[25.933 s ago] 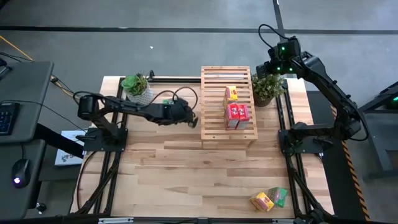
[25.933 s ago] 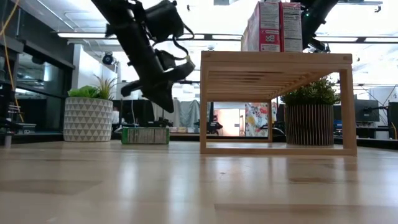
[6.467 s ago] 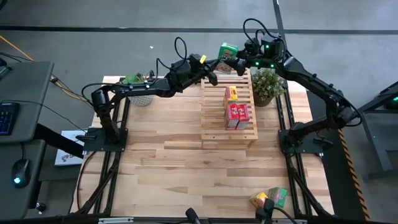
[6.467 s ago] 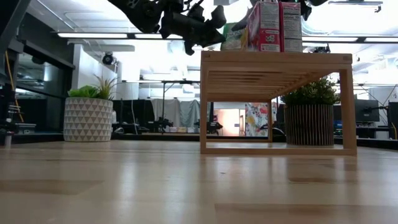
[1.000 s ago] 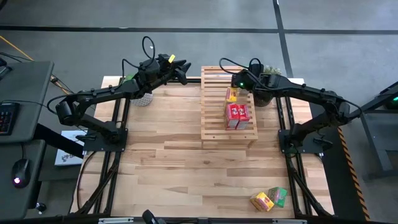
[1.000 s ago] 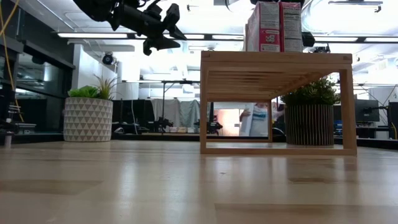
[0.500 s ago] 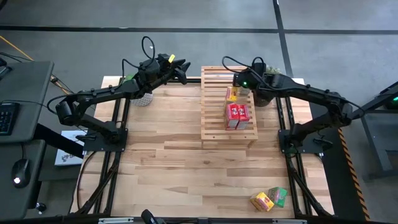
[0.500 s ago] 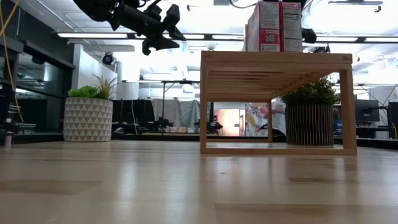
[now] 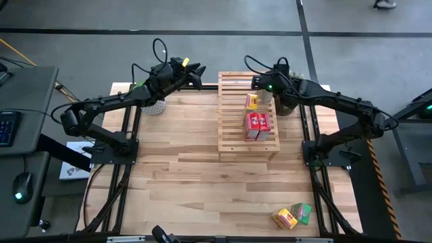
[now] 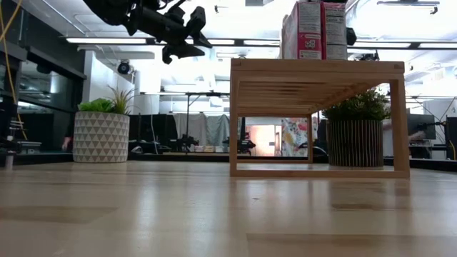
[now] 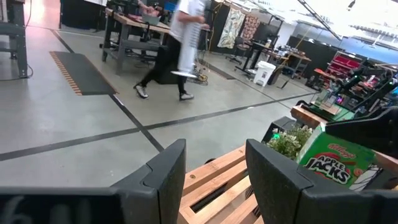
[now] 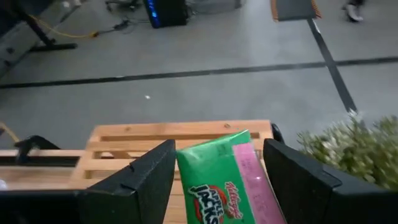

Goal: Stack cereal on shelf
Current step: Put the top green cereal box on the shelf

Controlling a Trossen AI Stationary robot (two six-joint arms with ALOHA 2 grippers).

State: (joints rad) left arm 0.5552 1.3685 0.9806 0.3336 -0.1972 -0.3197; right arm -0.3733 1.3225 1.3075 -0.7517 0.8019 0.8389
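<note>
The shelf (image 9: 246,113) is a slatted wooden rack standing at the table's far middle. On it stand one yellow cereal box (image 9: 251,102) and two red ones (image 9: 257,125), which also show in the low view (image 10: 313,29). My right gripper (image 9: 261,85) hovers over the shelf's far end, shut on a green cereal box (image 12: 219,177). That box also shows in the left wrist view (image 11: 339,163). My left gripper (image 9: 197,69) hangs open in the air left of the shelf's far end, nothing between its fingers (image 11: 163,180). My right gripper pinches the green box between its two fingers, one on each of two opposite sides (image 12: 184,168). The fingers slant down toward the shelf's far end. The box is lifted clear of the shelf, its printed face and pink panel turned up.
A yellow box (image 9: 284,218) and a green box (image 9: 302,212) lie at the table's near right corner. Potted plants stand at the far left (image 9: 154,102) and right of the shelf (image 9: 289,102). The wide wooden tabletop (image 9: 202,182) lies bare in front of the shelf.
My right gripper has moved over the shelf's far end and has tipped, now shut on the green box.
</note>
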